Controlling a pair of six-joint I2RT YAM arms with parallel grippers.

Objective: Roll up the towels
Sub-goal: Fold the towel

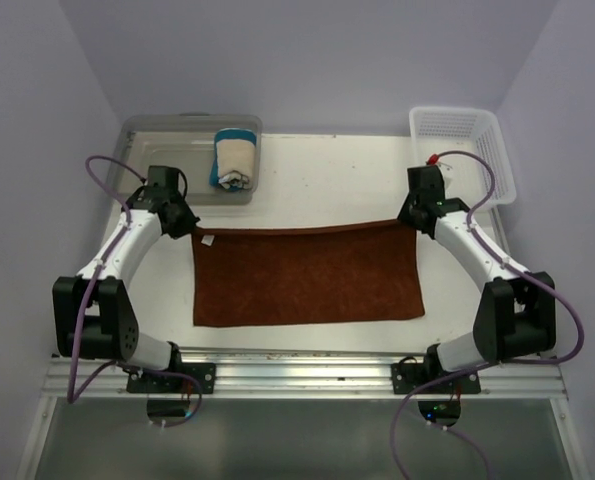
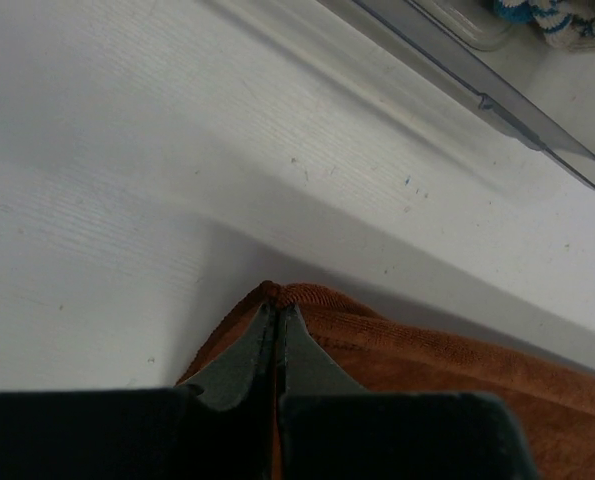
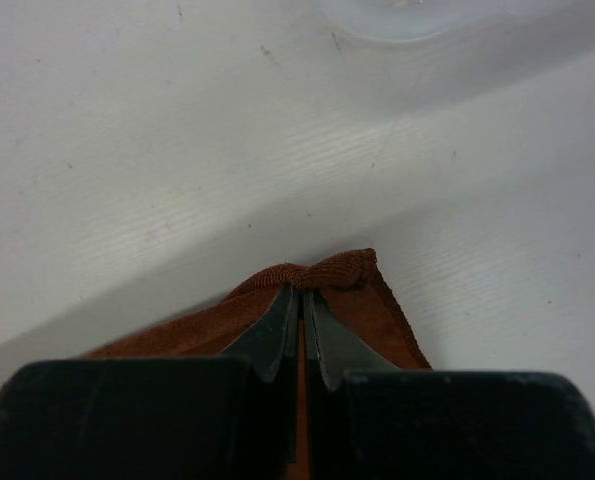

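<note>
The rust-brown towel [image 1: 307, 275] is spread across the middle of the table, its far edge lifted by both grippers. My left gripper [image 1: 190, 226] is shut on its far left corner [image 2: 277, 296], the cloth pinched between the fingertips. At the far right corner [image 3: 322, 272] my right gripper [image 1: 409, 215] is likewise shut on the towel, bunching the edge. The cream towel with blue edges [image 1: 234, 159] sits rolled inside the clear plastic bin [image 1: 157, 135] at the back left, and a bit of it shows in the left wrist view [image 2: 557, 18].
A white mesh basket [image 1: 462, 140] stands at the back right corner. The clear bin's wall [image 2: 497, 90] runs close behind the left gripper. White walls enclose the table on three sides, and a metal rail [image 1: 307, 375] lines the near edge.
</note>
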